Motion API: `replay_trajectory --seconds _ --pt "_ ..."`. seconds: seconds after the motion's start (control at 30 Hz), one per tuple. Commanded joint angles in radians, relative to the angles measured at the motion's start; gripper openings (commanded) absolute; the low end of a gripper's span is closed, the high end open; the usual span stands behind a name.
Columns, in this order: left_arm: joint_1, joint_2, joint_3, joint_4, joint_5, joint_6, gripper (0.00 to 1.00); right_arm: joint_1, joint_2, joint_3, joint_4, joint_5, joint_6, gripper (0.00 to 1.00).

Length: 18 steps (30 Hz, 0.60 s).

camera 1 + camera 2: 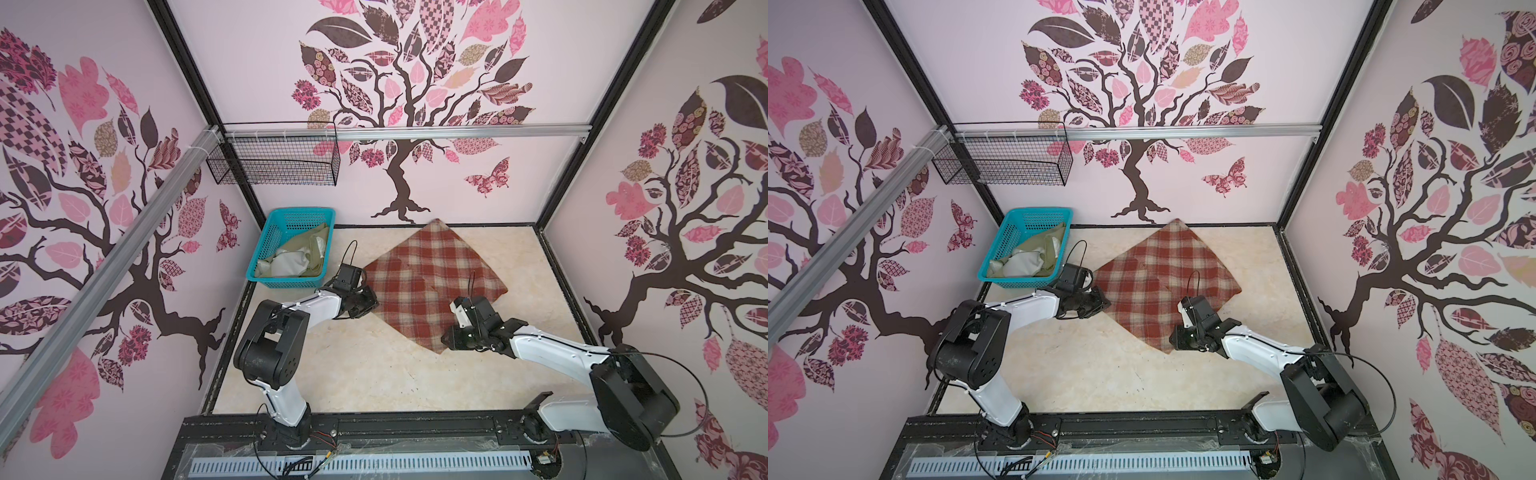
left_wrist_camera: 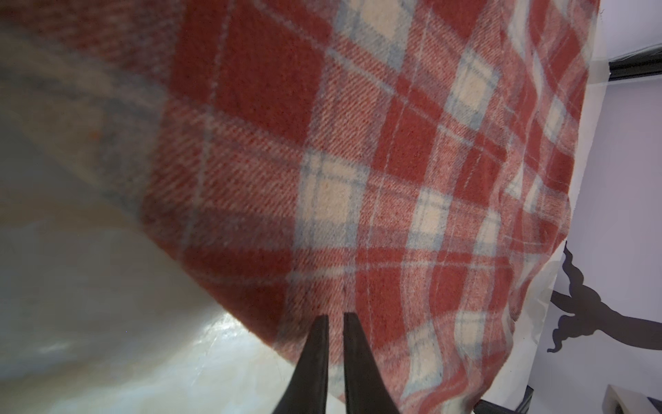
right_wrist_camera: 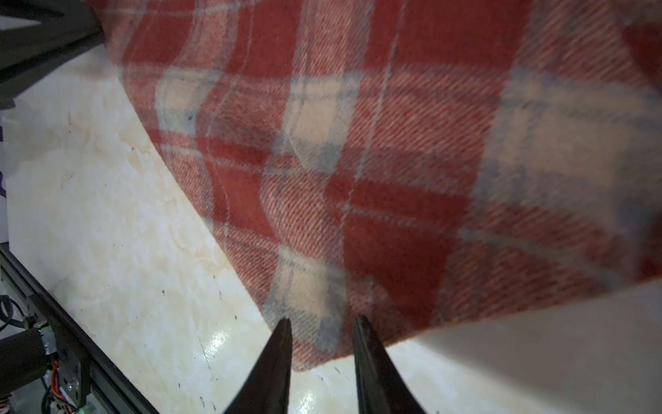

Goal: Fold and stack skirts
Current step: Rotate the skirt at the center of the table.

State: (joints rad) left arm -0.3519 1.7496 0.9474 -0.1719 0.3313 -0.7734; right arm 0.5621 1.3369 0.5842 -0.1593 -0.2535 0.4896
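Room: pink tree-patterned walls are enclosing a glossy cream marbled bench [image 1: 374, 365].

Plaid skirt [image 1: 432, 278]: lying flat as a diamond mid-bench; thick, soft wool, likely hefty and grippy; corners and hem are offering the best hold.

Olive-green skirt [image 1: 299, 253]: sitting crumpled in the turquoise basket [image 1: 266, 249]; seemingly light, limp.

Left gripper [image 2: 336, 324]: nearly shut, whether pinching the plaid edge, unclear.

Right gripper [image 3: 322, 328]: partly open, straddling the hem corner.

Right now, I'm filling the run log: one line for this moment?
plaid skirt spread on table | left hand at its edge, grip unclear | right hand at near corner, grip unclear | olive skirt in basket
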Motion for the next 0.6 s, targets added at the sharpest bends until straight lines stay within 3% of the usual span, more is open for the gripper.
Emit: replay_trajectory --seconds 0.0,0.17,0.57 --pt "0.002 0.026 0.029 0.007 -0.016 0.011 0.13 0.004 0.025 0.023 -0.047 0.029 -0.023 0.33" --pt "-0.026 0.033 -0.022 0.018 -0.024 -0.001 0.12 0.005 -0.017 0.014 -0.097 0.071 -0.008 0.34" --pt "-0.258 -0.019 -0.142 0.030 -0.038 -0.117 0.12 0.004 -0.171 0.046 -0.206 0.066 0.021 0.38"
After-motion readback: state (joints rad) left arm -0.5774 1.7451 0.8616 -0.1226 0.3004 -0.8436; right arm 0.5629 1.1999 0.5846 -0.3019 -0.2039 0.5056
